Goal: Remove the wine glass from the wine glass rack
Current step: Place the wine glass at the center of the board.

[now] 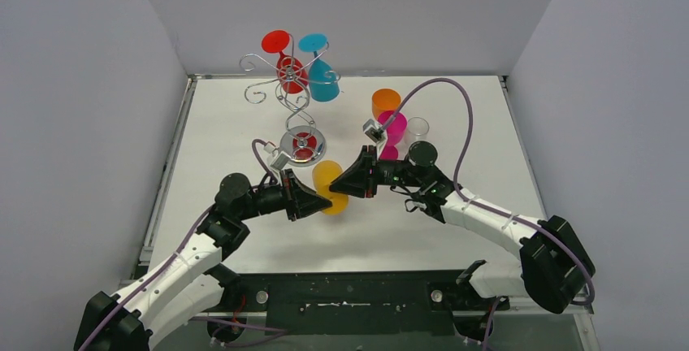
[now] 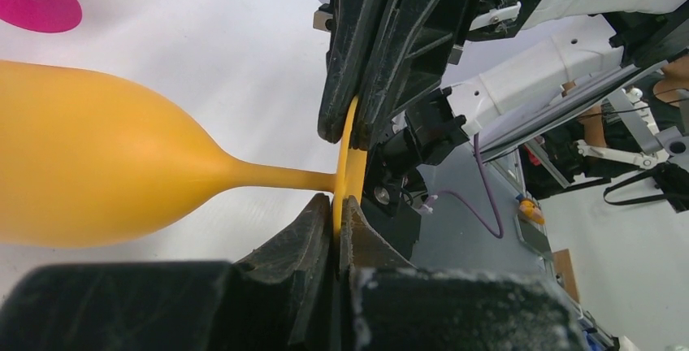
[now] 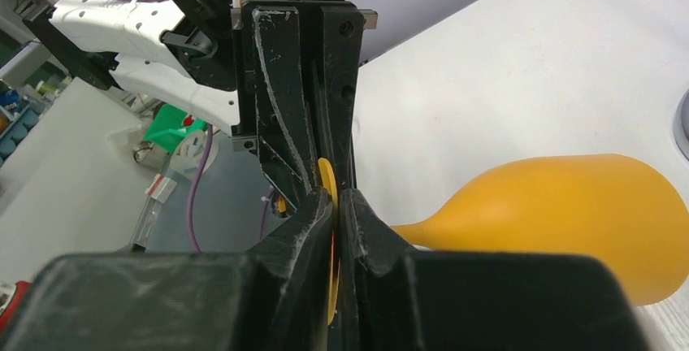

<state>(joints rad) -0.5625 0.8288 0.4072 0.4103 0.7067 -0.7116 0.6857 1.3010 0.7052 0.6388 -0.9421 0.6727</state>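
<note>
The silver wire wine glass rack (image 1: pixel 297 112) stands at the back, its round base (image 1: pixel 302 144) on the table. A red glass (image 1: pixel 290 69) and a blue glass (image 1: pixel 324 81) hang upside down from its spiral arms. A yellow-orange wine glass (image 1: pixel 327 176) is off the rack and lies sideways just in front of the base, held between both grippers. My left gripper (image 1: pixel 323 198) (image 2: pixel 335 201) is shut on one edge of its foot disc (image 2: pixel 351 152). My right gripper (image 1: pixel 341 184) (image 3: pixel 335 197) is shut on the opposite edge. The bowl (image 3: pixel 569 217) hangs well above the table.
An orange glass (image 1: pixel 386 101), a pink glass (image 1: pixel 394 127) and a clear glass (image 1: pixel 417 128) stand at the back right. The pink foot (image 2: pixel 36 6) shows in the left wrist view. White walls enclose the table on three sides.
</note>
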